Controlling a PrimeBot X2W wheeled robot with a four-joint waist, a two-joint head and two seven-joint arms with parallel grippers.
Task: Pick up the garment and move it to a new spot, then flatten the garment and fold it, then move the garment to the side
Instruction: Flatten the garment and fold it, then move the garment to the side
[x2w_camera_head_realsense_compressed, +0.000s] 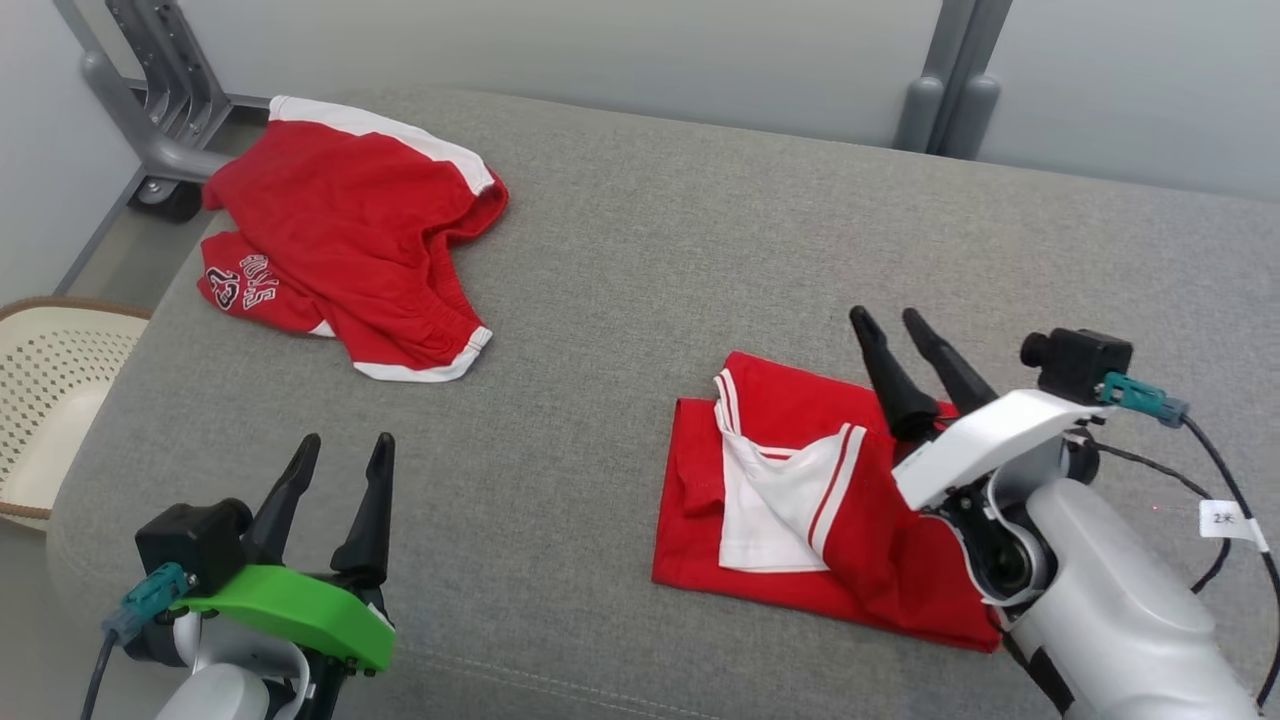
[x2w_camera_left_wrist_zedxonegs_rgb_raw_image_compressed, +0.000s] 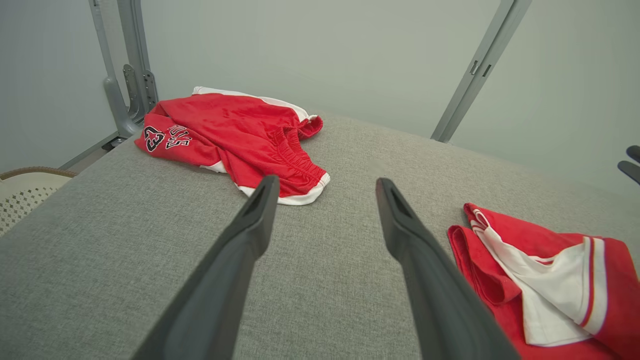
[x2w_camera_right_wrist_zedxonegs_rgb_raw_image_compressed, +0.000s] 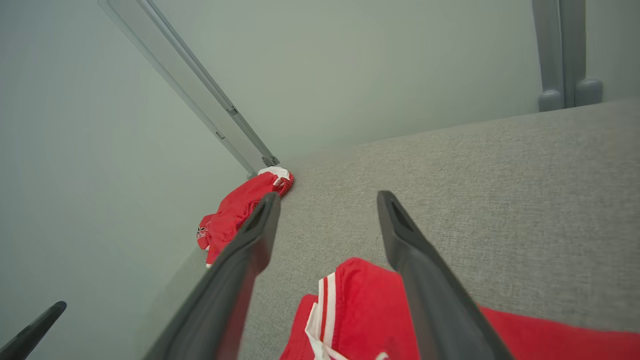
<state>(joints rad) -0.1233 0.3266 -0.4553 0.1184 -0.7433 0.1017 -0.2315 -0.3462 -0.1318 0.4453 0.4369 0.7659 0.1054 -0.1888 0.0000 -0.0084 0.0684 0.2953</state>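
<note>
Head view: the folded garment (x2w_camera_head_realsense_compressed: 790, 500) lies near the cushion's (x2w_camera_head_realsense_compressed: 620, 300) front right edge, with the right gripper (x2w_camera_head_realsense_compressed: 885, 318) over it and the left gripper (x2w_camera_head_realsense_compressed: 347, 442) both spread, empty; grabbing only its top layer would likely undo the fold.

Two red garments on the grey padded surface (x2w_camera_head_realsense_compressed: 640, 250): one folded, one crumpled.

The folded garment (x2w_camera_head_realsense_compressed: 800, 490) lies flat on the near right part of the surface as a rough rectangle, its long sides running left to right. It is red, and a white panel edged with red-striped trim is turned over on top of it near its left end, with slack creases in the cloth around it. The second garment (x2w_camera_head_realsense_compressed: 350, 230), red shorts with white trim and black lettering, lies loose and rumpled at the far left corner. Its printed part is by the left edge and its white-banded hem points toward the middle. The two are well apart.
</note>
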